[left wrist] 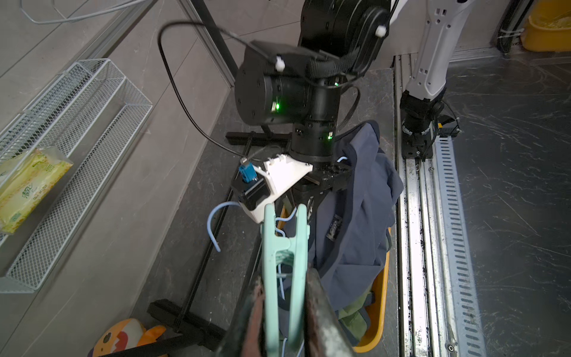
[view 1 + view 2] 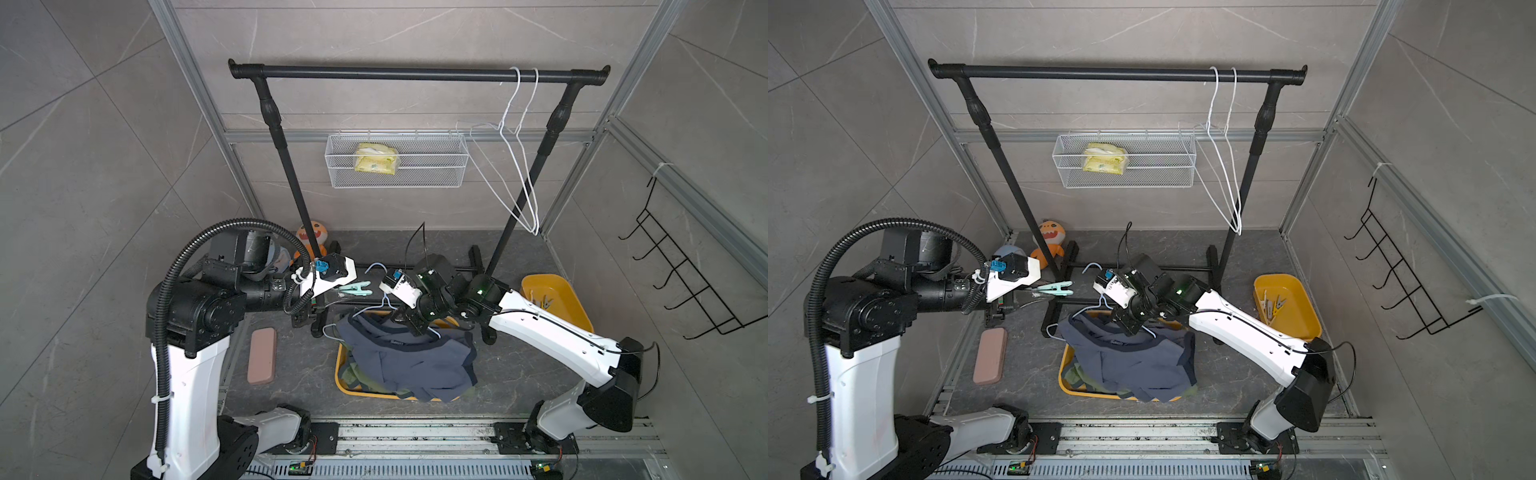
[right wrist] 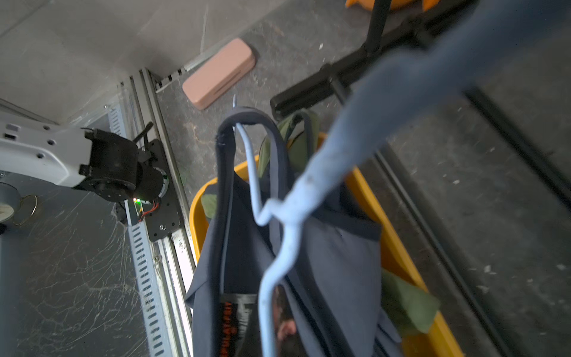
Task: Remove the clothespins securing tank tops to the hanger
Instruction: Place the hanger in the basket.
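Note:
My left gripper (image 2: 338, 293) (image 1: 284, 296) is shut on a mint green clothespin (image 2: 357, 288) (image 1: 285, 247), held in the air to the left of the hanger, its prongs pointing away from the jaws. My right gripper (image 2: 415, 326) (image 3: 262, 327) is shut on the light blue wire hanger (image 2: 376, 266) (image 3: 290, 235). A navy tank top (image 2: 411, 361) (image 3: 333, 262) hangs from that hanger by its strap and droops into a yellow bin (image 2: 341, 376). Olive green tank tops (image 2: 353, 376) (image 3: 408, 299) lie under it in the bin. Several clothespins (image 2: 542, 301) lie in a yellow tray (image 2: 569, 307) to the right.
A black clothes rack (image 2: 415, 74) spans the back, with two bare white hangers (image 2: 521, 166) near its right post. A wire basket (image 2: 436, 170) with a tissue pack hangs on the back wall. A pink case (image 2: 262, 355) and a plush toy (image 2: 312, 235) sit at the left.

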Tool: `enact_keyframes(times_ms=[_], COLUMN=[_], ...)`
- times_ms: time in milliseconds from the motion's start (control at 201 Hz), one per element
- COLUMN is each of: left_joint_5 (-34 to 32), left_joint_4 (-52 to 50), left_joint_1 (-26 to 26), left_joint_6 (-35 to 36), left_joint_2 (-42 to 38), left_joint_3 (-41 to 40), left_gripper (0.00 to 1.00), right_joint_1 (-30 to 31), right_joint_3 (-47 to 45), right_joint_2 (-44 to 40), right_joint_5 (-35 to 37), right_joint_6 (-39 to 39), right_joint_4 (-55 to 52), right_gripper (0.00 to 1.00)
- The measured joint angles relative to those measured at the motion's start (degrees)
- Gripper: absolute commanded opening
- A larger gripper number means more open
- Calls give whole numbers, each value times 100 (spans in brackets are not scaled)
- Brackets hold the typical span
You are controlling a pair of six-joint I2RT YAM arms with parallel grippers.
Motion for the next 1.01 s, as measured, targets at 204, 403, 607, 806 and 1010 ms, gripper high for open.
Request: enact_keyframes(times_ms=[204,403,607,806,1010], left_joint_5=[260,492,697,962,1283], left_joint_4=[4,9,33,59,70], left_joint_1=[0,0,0,0,0], left_joint_6=[-199,-404,-616,-807,-944], left_joint_2=[225,533,756,927,1010], left_joint_3=[0,0,2,122,234], left_gripper=[7,8,10,10,10], right_joint_1=[-234,-291,-382,-490,-494], right_joint_3=[-691,-765,-815,-737,-11], right_joint_2=[254,715,592,-444,-1410], right_joint_5=[-262,-229,157,433,33], right_joint_6=[518,789,898,898,632], right_joint_4=[385,514,503,382,127], right_gripper=[8,27,32,35,36])
